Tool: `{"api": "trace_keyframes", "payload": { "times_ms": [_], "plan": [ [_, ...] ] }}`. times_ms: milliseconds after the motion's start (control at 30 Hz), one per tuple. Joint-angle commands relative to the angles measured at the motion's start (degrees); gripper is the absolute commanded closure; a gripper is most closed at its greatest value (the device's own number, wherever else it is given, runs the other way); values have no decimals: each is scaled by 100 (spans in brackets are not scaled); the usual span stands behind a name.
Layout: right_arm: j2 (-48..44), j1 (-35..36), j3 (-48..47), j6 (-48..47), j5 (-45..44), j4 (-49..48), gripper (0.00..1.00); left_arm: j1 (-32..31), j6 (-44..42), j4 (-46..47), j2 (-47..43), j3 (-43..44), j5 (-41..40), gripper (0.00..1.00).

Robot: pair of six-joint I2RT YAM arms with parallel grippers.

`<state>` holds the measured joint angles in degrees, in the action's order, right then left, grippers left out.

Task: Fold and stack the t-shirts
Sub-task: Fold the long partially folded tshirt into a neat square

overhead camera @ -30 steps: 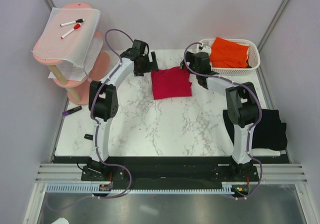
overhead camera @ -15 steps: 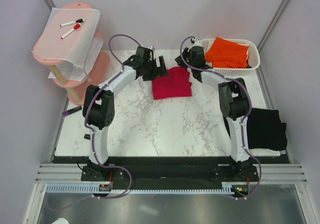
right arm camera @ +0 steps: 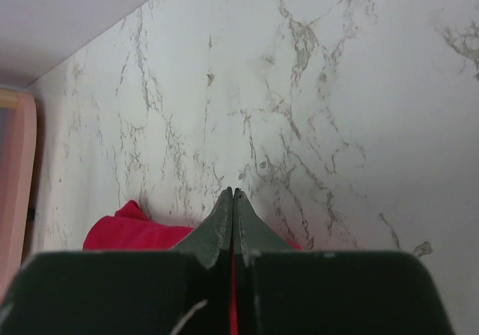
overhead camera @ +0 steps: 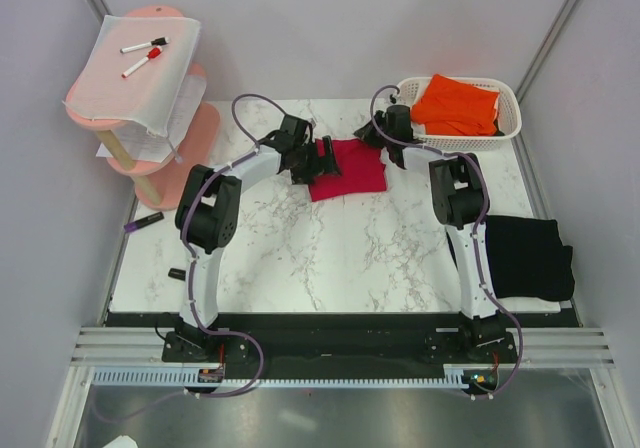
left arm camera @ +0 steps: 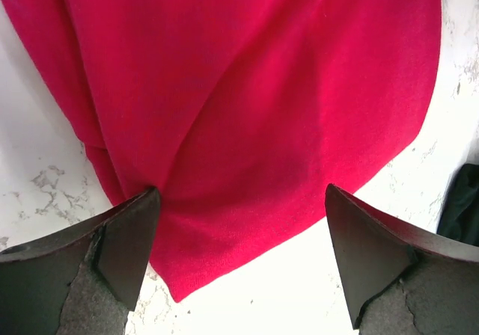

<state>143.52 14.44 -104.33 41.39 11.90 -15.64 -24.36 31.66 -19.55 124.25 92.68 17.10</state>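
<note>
– At the far middle of the marble table (overhead camera: 330, 258), what might go wrong?

– That is where the crimson t-shirt (overhead camera: 350, 168) lies folded, and only one corner looks held. The right gripper (right arm camera: 234, 200) is clamped tight at the shirt's far right corner. A thread of red shows between its jaws, so it seems to nip the cloth. The left gripper (left arm camera: 239, 193) is spread wide, its fingers straddling a left-hand corner without pinching it. A one-sided pull would probably drag the shirt askew or spill its fold.

– How are the arms posed?

– Both reach far forward, with the wrists low over the cloth. One comes in from the shirt's left side. The other doubles back from beside the white basket (overhead camera: 508, 118), which holds the orange t-shirt (overhead camera: 458, 105). The black t-shirt (overhead camera: 530, 258) sits well apart at the table's right edge.
</note>
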Motion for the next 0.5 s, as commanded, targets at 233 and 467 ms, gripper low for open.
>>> {"api": "trace_keyframes", "payload": {
  "times_ms": [233,467],
  "plan": [
    [-1351,-99,764,-121,418,-537,98,-148,-124,57,-857,-488,-225,2],
    [-3390,-99,2642,-649,251,209,49,-201,-344,-14,-2017,-1251,-664,1]
  ]
}}
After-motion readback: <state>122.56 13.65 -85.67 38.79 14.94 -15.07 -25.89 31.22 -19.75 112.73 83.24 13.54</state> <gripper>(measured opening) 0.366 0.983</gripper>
